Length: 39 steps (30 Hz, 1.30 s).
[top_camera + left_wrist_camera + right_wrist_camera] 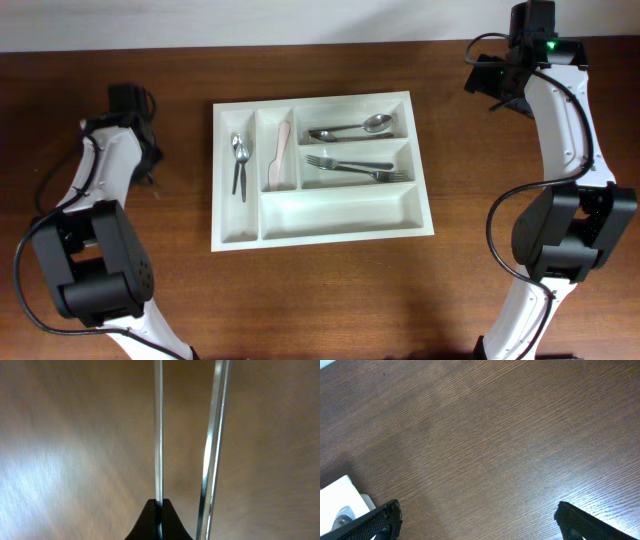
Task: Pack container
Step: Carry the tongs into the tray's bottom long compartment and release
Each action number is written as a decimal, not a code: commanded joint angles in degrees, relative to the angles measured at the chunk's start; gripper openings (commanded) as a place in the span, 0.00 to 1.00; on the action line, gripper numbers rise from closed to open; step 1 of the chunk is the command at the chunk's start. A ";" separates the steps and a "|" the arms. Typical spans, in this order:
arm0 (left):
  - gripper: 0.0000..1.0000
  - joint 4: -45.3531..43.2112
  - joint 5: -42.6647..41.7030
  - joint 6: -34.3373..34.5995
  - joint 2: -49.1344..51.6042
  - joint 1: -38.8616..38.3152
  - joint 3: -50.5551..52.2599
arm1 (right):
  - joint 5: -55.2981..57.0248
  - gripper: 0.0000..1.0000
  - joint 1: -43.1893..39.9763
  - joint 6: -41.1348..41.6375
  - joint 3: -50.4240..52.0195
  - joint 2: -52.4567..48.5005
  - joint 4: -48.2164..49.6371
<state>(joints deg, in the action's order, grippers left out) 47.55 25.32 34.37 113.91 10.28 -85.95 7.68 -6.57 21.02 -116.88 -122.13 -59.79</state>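
The container [340, 228] is a white five-compartment tray at the table's middle. It holds two small spoons [239, 160], a pale pink knife [281, 155], two larger spoons and forks [350, 166]; its long front compartment is bare. My left gripper [150, 172] is left of the tray, low over the table. In the left wrist view it [160, 506] is shut on a thin metal utensil handle [158, 435], with a second metal strip [215, 435] beside it. My right gripper [496, 86] is open and empty beyond the tray's far right corner, as the right wrist view [477, 520] shows.
The brown wooden table [320, 300] surrounds the tray. A tray corner [340, 494] shows at the left edge of the right wrist view. The arms' bases stand at the front left [95, 280] and front right [565, 235].
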 commanded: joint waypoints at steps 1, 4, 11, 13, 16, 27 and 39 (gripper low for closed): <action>0.02 -1.62 -3.43 -18.08 -1.03 -1.44 -7.67 | 0.52 0.99 0.15 0.70 0.26 -0.50 0.17; 0.02 -5.09 -14.05 -33.57 -1.03 -3.28 -12.76 | 0.52 0.99 0.15 0.70 0.26 -0.50 0.17; 0.02 -11.43 -39.43 -59.58 -1.03 -10.34 -17.44 | 0.52 0.99 0.15 0.70 0.26 -0.50 0.17; 0.02 -11.32 -39.69 -64.81 -1.03 -13.16 -17.44 | 0.52 0.99 0.15 0.70 0.26 -0.50 0.17; 0.02 -8.41 -39.71 -75.19 -1.01 -17.73 -17.38 | 0.52 0.99 0.15 0.70 0.26 -0.50 0.17; 0.02 8.72 -41.18 -88.54 -1.01 -28.98 -17.38 | 0.52 0.99 0.15 0.70 0.26 -0.50 0.17; 0.02 22.08 -52.78 -91.65 -1.01 -31.93 -17.22 | 0.52 0.99 0.15 0.70 0.26 -0.50 0.17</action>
<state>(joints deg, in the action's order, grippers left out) 68.58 -21.58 -54.28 113.91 -21.12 -102.65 7.68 -6.57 21.06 -116.88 -122.13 -59.77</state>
